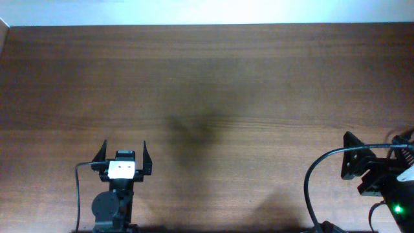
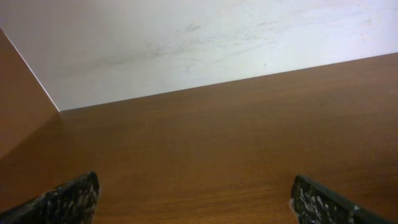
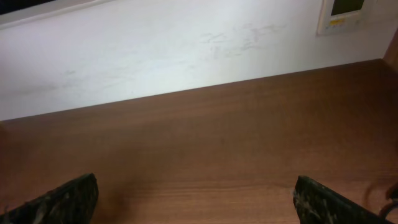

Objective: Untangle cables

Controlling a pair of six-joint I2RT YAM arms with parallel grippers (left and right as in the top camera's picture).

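1. From overhead, my left gripper (image 1: 123,150) sits toward 7 o'clock on the wooden table (image 1: 207,84). Its two fingers are spread wide with nothing between them.
2. The left wrist view agrees: the left gripper (image 2: 193,208) shows one finger (image 2: 62,200) in each bottom corner. Between them is bare wood running up to a white wall (image 2: 186,43) at 12 o'clock.
3. My right gripper (image 1: 363,169) is at about 4 o'clock, partly cut off by the frame edge. The arm's thick black cable (image 1: 310,181) arcs beside it.
4. In the right wrist view the right gripper (image 3: 196,208) is also spread apart and holds nothing. A white wall panel (image 3: 339,15) shows at 1 o'clock.
5. I cannot tell where the cables to be untangled are; none of my three views lets me make them out.
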